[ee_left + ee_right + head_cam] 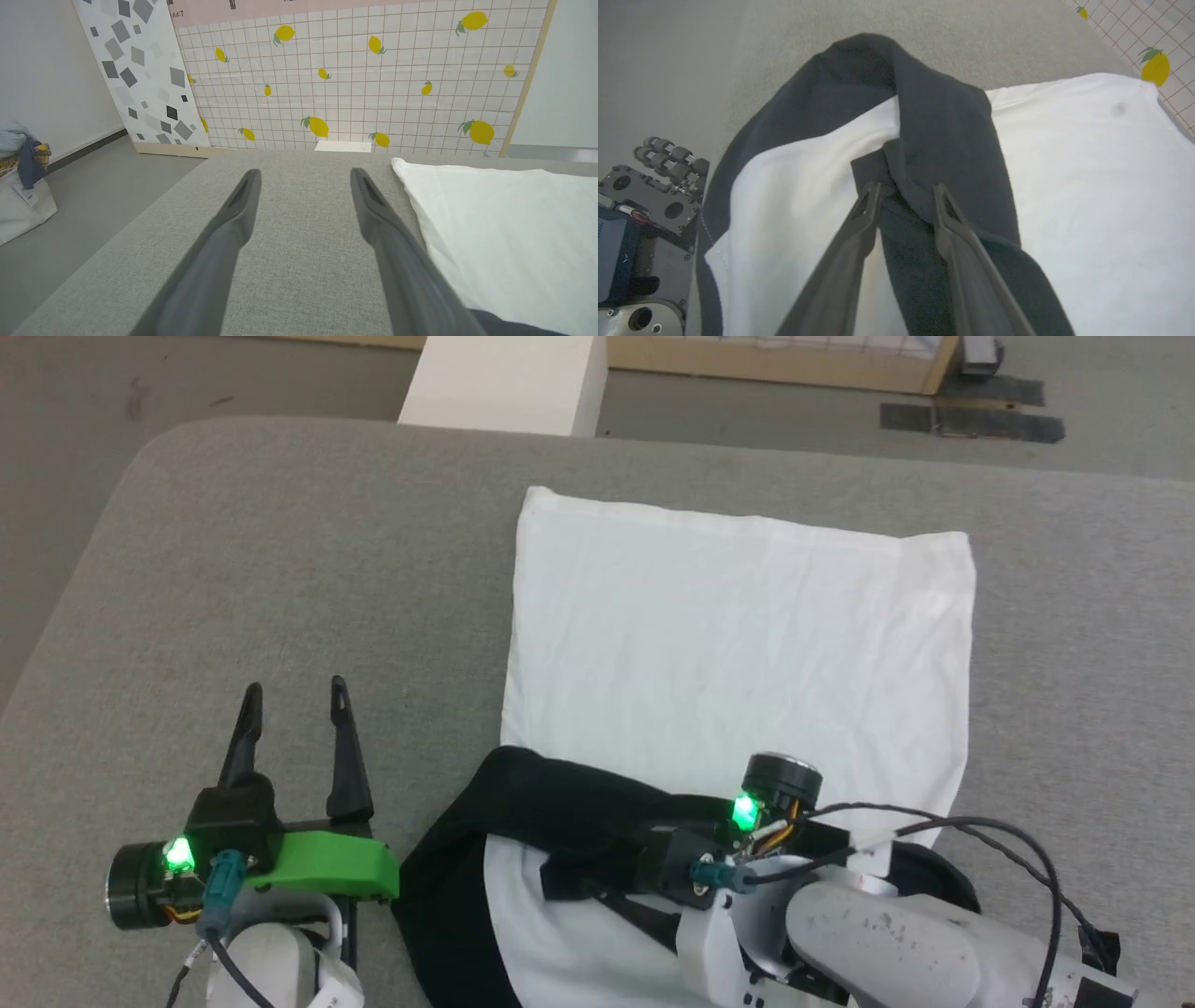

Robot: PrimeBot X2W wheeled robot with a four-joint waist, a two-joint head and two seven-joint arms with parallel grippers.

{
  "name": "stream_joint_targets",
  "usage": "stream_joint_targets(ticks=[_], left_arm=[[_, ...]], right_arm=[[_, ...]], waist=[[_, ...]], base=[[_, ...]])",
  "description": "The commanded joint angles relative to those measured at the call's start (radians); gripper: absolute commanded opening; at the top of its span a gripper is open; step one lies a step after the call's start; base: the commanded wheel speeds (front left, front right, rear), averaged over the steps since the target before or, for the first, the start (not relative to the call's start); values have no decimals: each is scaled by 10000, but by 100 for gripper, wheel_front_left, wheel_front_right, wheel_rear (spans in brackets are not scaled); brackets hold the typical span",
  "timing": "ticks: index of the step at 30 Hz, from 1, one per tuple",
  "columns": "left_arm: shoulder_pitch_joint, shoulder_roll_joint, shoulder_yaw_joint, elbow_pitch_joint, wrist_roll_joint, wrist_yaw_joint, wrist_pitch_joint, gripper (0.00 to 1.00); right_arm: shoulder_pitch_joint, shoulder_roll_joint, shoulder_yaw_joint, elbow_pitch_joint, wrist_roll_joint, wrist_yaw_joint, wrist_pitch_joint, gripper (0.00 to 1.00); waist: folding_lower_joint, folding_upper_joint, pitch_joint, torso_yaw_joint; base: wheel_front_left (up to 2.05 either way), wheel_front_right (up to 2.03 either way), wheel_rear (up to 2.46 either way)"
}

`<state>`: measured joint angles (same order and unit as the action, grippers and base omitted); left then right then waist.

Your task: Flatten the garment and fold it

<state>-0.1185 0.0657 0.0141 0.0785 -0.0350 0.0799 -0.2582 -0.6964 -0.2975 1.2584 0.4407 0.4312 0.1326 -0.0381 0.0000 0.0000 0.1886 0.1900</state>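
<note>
At 7 o'clock the left gripper (295, 689) is spread wide over the grey table (280, 569). At 5 o'clock the right gripper (906, 189) is letting go of the black sleeve (560, 793). The garment (728, 644) lies right of centre, its long axis running 6 to 12, hem toward 12.

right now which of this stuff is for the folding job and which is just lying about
For the job: garment; right gripper, black sleeve between its fingers; left gripper, open; grey table under it.
Lying about: white box; lemon panel; bag of clothes; floor tape.
</note>
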Motion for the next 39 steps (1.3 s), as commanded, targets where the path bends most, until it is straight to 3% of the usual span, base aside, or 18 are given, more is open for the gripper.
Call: stream_joint_targets(ticks=[1, 7, 14, 19, 25, 29, 36, 39], left_arm=[[-34, 108, 94, 39, 1, -50, -36, 100], [-271, 481, 351, 220, 93, -174, -36, 100], [-1469, 973, 395, 1276, -7, -643, -36, 100], [-2811, 1268, 138, 2421, 87, -974, -27, 100], [-4849, 1508, -393, 3808, 283, -1393, 801, 100], [-6248, 1602, -538, 4853, 147, -1628, 1533, 100], [-8393, 1892, -1318, 6879, -113, -2046, 3490, 100], [-9803, 2229, -2432, 7996, -912, -2099, 5516, 100]], right_arm=[[-136, -18, -136, -187, 25, -19, -222, 100], [77, -495, -1795, -1337, -285, -19, -1046, 100], [1389, -661, -5403, -2656, -1422, -19, -1717, 100], [2654, -110, -8024, -3437, -2335, -19, -2062, 100], [4186, 1211, -10562, -4650, -2780, -19, -2221, 100], [4766, 1932, -11603, -5437, -2522, -19, -2232, 100], [5496, 2350, -12284, -6161, -2461, -19, -2235, 100], [5654, 2448, -12344, -6394, -2405, -19, -2236, 100]], waist=[[0, 0, -356, -345], [0, 0, -721, -847], [0, 0, -780, -1350], [0, 0, -609, -1645], [0, 0, -107, -1953], [0, 0, 407, -2169], [0, 0, 1453, -2582], [0, 0, 2176, -2967]], base=[[0, 0, 0], [0, 0, 0], [0, 0, 0], [0, 0, 0], [0, 0, 0], [0, 0, 0], [0, 0, 0], [0, 0, 0]])
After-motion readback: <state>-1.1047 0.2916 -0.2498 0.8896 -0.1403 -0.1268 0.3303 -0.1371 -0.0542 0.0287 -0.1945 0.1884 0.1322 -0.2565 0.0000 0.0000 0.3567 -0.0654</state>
